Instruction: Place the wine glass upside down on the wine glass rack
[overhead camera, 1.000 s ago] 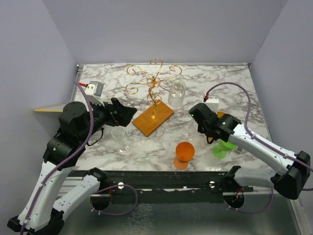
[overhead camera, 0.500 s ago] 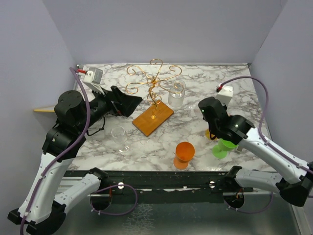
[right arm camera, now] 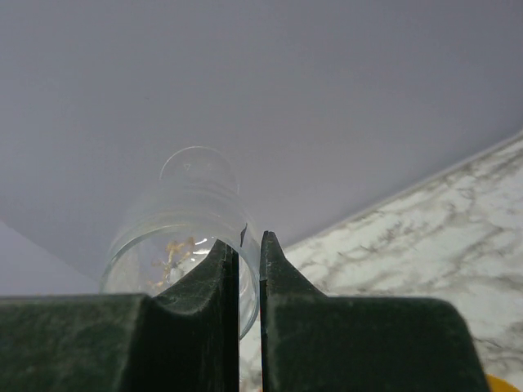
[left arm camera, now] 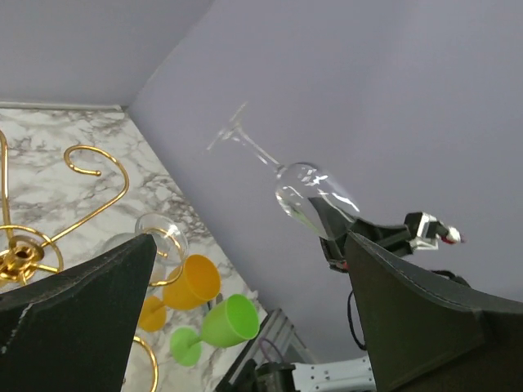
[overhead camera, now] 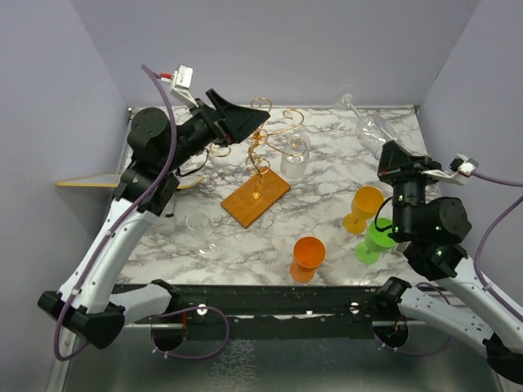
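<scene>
Risks: pinch on thin bowl wall only, so wine glass [overhead camera: 369, 129] could slip or swing w/ any quick wrist roll for the flip. Long stem could clip gold scrolls of wine glass rack [overhead camera: 258, 167] on approach, or left fingers [overhead camera: 241, 118], spread wide & empty beside rack top. Glass aloft over far-right of surface [overhead camera: 327, 216], well apart from rack; rim wall clamped between closed right fingers [right arm camera: 196, 302], stem pointing up & away.
</scene>
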You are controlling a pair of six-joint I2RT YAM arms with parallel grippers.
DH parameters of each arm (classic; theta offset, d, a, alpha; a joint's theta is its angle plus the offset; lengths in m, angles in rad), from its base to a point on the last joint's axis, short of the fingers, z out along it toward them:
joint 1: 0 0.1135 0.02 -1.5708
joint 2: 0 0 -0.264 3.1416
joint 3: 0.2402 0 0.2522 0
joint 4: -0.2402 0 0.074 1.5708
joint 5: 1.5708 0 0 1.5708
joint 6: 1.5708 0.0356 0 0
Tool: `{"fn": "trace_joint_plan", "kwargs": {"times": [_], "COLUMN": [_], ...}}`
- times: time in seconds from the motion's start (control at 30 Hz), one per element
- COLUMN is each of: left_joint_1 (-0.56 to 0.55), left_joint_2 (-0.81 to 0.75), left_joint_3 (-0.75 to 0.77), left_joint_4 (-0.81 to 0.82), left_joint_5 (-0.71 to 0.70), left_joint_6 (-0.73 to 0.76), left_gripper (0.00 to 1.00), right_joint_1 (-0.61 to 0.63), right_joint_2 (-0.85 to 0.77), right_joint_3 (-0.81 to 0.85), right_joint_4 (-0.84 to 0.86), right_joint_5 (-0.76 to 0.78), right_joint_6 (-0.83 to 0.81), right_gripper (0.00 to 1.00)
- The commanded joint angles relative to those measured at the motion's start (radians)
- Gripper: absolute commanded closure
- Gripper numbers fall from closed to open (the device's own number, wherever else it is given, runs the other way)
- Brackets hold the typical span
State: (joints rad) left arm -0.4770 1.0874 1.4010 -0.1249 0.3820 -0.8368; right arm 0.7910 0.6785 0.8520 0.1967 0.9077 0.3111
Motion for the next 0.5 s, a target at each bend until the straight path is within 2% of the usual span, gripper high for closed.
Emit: {"fn": "trace_joint_plan", "kwargs": {"times": [0.0, 0.2, 0.47], "left_joint_1": [-0.007, -0.081, -0.211], "left_joint_2": [0.107, 0.236, 0.342], "left_joint_3": [0.049, 0.122, 0.181], "left_joint_4": [0.182, 0.263, 0.382], "left_joint_5": [0.032, -0.010, -0.135], "left_joint_6": [-0.168, -0.217, -0.243], "left_gripper": [0.01, 0.01, 0.01], "right_joint_1": [-0.002, -0.001, -0.002], "right_joint_2": [-0.019, -0.016, 0.019], "right_joint_3": [0.009, -0.036, -0.055], "right_joint_4": [0.315, 0.469, 0.538], "right_joint_5": [-0.187, -0.353, -0.428], "right_joint_6": [-0.035, 0.050, 0.091], "right_gripper": [0.99, 0.99, 0.99]}}
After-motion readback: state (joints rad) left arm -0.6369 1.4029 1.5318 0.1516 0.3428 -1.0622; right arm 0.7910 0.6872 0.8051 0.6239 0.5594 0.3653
